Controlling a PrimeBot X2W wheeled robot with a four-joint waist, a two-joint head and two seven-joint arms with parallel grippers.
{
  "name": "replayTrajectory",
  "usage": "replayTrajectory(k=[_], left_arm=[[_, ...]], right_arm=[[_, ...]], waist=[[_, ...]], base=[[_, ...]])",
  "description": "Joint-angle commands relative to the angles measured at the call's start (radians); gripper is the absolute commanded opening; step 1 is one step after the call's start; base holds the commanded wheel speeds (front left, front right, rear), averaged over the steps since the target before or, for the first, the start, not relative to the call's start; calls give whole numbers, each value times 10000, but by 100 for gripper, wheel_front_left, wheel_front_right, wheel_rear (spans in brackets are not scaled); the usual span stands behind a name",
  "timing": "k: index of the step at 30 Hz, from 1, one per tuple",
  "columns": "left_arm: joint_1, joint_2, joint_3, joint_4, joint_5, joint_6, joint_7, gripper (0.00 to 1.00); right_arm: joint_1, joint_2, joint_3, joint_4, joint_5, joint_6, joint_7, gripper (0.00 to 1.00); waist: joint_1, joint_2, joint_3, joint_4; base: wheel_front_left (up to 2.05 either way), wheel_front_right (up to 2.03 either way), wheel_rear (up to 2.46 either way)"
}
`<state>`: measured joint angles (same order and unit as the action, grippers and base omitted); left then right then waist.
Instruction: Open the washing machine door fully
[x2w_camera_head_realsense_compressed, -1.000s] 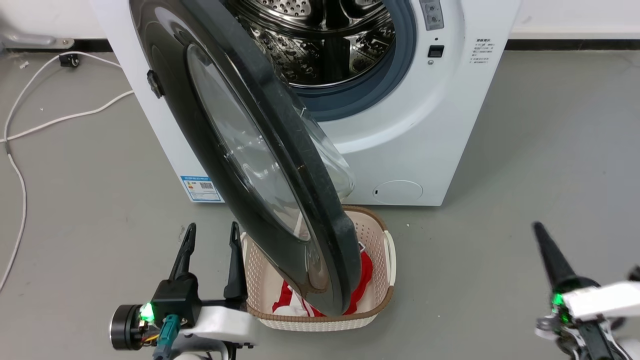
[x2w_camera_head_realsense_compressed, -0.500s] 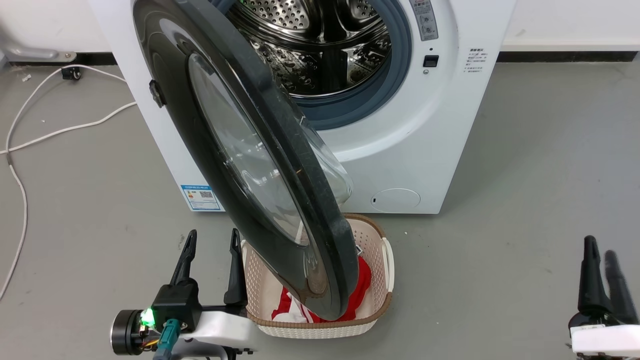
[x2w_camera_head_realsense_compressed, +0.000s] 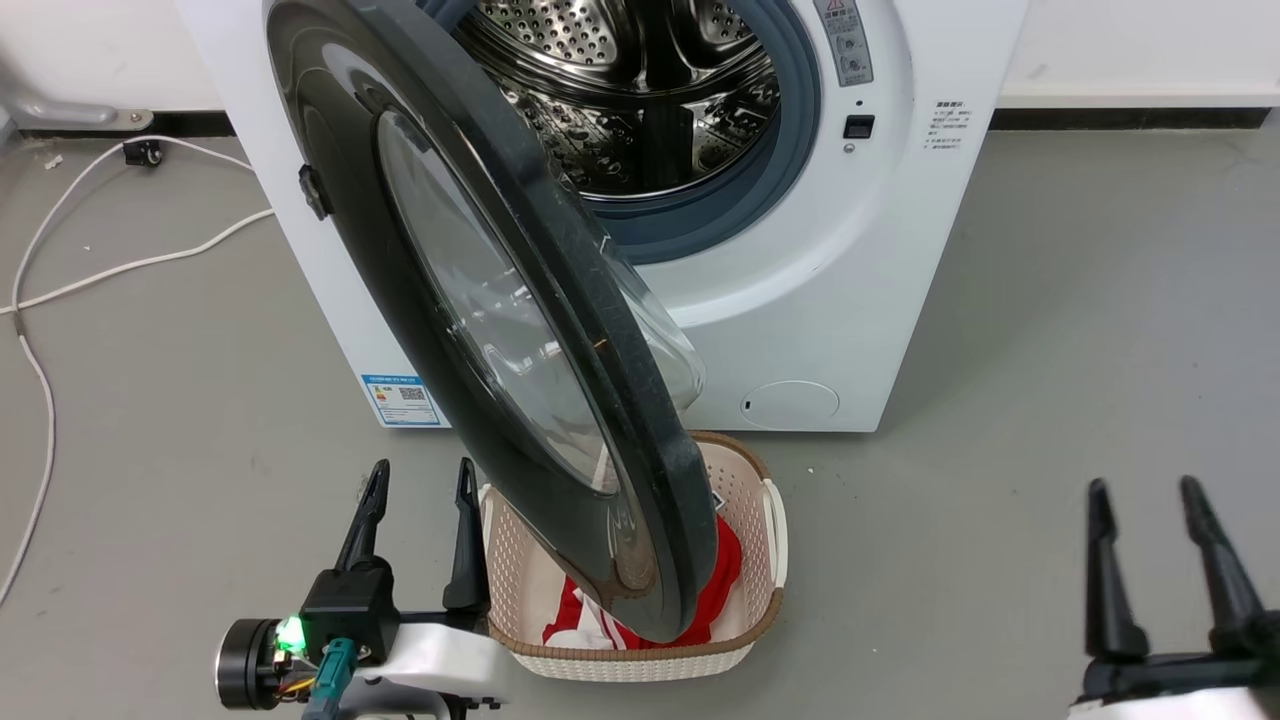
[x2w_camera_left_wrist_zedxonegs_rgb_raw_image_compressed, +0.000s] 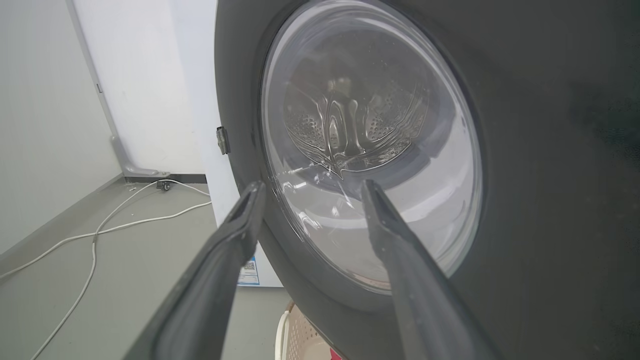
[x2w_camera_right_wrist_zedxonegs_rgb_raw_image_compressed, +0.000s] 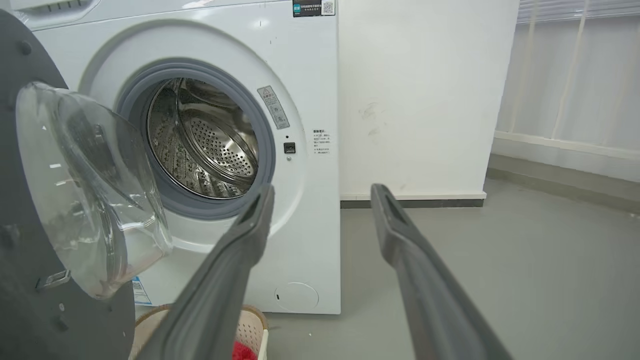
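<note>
The washing machine door (x2w_camera_head_realsense_compressed: 480, 300) is a big glossy black disc with a clear glass bowl; it stands swung well out from the white machine (x2w_camera_head_realsense_compressed: 850, 250), its free edge over a basket. In the left wrist view the door (x2w_camera_left_wrist_zedxonegs_rgb_raw_image_compressed: 525, 150) looms close ahead, and the right wrist view shows its inner bowl (x2w_camera_right_wrist_zedxonegs_rgb_raw_image_compressed: 90, 190). My left gripper (x2w_camera_head_realsense_compressed: 420, 478) hovers open at the lower left, just left of the door's lower edge, holding nothing. At the lower right my right gripper (x2w_camera_head_realsense_compressed: 1145, 490) is open over bare floor, well away from the door.
A cream basket (x2w_camera_head_realsense_compressed: 750, 620) with red and white laundry sits on the floor under the door's edge. The steel drum mouth (x2w_camera_head_realsense_compressed: 640, 90) is exposed. White cables (x2w_camera_head_realsense_compressed: 40, 290) trail over the grey floor at the left. A white wall stands behind the machine.
My right gripper has swung from a sideways tilt to upright and shifted right, now open. The camera shifted slightly. The door and left gripper are unchanged.
</note>
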<state>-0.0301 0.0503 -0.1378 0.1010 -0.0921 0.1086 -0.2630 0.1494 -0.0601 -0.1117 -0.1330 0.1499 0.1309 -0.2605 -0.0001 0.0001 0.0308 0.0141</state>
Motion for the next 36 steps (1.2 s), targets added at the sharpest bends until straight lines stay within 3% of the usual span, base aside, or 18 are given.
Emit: replayTrajectory(k=[1,6,26,27,28,29,36], left_arm=[[46,-1,27,10,34,-13,-27,100],[111,-1,65,22,104,-84,-27,100],[78,-1,80,59,229,-93,-27,100],[82,-1,73,57,214,-84,-27,93],[83,-1,74,46,209,-74,-27,37],[82,-1,75,37,203,-65,-27,0],[50,-1,81,84,158,-78,-27,0]], right_arm=[[200,60,145,-168,-487,-3,-7,100],[463,100,442,-141,-1276,-5,45,100],[416,117,456,489,-1055,-5,89,100],[425,117,455,485,-1050,-5,89,100],[429,117,458,484,-1052,-5,96,100],[427,117,459,486,-1033,-5,99,100],[397,116,438,503,-936,-5,135,100]], waist=[[1,-1,-15,13],[1,-1,-72,25],[1,-1,-96,9],[1,-1,-96,11],[1,-1,-90,10],[1,-1,-84,8],[1,-1,-50,24]], base=[[0,0,0],[0,0,0],[0,0,0],[0,0,0],[0,0,0],[0,0,0],[0,0,0]])
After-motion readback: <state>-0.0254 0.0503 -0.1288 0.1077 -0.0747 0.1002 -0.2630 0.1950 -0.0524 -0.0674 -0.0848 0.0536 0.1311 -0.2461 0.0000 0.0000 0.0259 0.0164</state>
